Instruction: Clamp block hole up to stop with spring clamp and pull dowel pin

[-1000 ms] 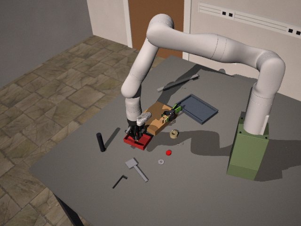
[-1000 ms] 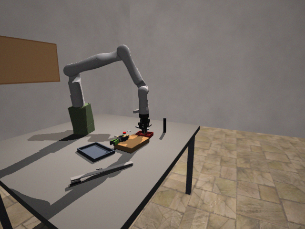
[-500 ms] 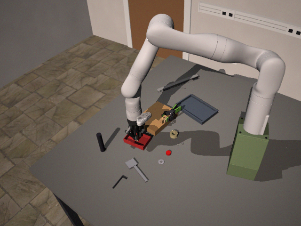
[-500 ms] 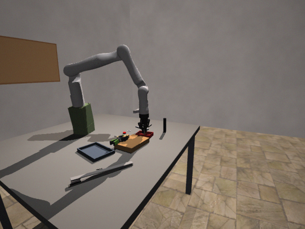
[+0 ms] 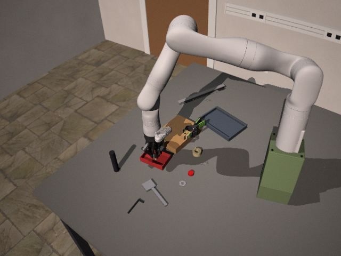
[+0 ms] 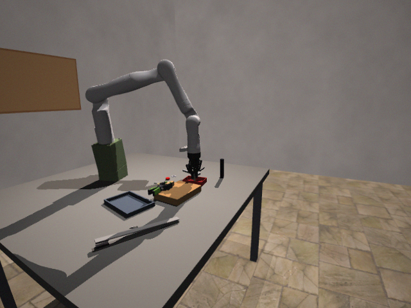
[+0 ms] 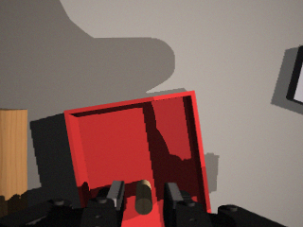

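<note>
My gripper [image 5: 153, 156] points down into a small red tray [image 5: 156, 160] at the near end of the bench board [image 5: 177, 133]. In the wrist view its fingers stand apart, with a gap on each side of the wooden dowel pin [image 7: 142, 197], which rests on the red tray's floor [image 7: 137, 151]. The gripper is open. The small wooden block [image 5: 186, 133] lies flat on the board, with the black and green spring clamp [image 5: 194, 126] on it. The gripper [image 6: 194, 172], the red tray [image 6: 196, 179] and the clamp [image 6: 160, 187] also show in the exterior view.
A blue tray [image 5: 224, 122] lies beyond the board. A black cylinder [image 5: 113, 161] stands left of the red tray. A tape roll [image 5: 197, 151], red cap [image 5: 191, 172], washer [image 5: 180, 182], grey mallet [image 5: 154, 191] and hex key [image 5: 131, 208] lie in front. A grey bar [image 5: 201, 94] lies at the back.
</note>
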You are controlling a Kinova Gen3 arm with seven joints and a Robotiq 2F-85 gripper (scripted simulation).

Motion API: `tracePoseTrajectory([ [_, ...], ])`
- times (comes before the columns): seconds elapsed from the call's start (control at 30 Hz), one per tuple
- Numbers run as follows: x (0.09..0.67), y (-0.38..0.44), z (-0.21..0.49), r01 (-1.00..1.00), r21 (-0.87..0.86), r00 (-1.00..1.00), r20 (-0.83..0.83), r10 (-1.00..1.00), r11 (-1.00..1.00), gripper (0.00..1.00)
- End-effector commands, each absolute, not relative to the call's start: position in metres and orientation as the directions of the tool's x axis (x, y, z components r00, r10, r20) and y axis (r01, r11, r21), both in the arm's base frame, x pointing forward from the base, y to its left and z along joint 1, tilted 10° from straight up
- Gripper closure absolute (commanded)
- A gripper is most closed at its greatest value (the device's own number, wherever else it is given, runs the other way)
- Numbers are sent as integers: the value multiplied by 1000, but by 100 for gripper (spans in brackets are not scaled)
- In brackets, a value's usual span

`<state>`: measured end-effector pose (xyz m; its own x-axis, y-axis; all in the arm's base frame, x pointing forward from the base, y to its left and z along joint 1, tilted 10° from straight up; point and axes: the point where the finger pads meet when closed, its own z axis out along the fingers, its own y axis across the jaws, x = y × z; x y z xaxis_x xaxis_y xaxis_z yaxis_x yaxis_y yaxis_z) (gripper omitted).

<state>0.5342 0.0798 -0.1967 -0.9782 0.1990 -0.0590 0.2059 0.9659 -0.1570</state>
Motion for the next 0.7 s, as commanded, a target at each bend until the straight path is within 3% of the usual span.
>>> tracePoseTrajectory([
  [0.0,535,81,-193,206,-156,-978,-61,199,966,66],
  [0.67,534,88,-151,206,-156,-978,-61,199,966,66],
])
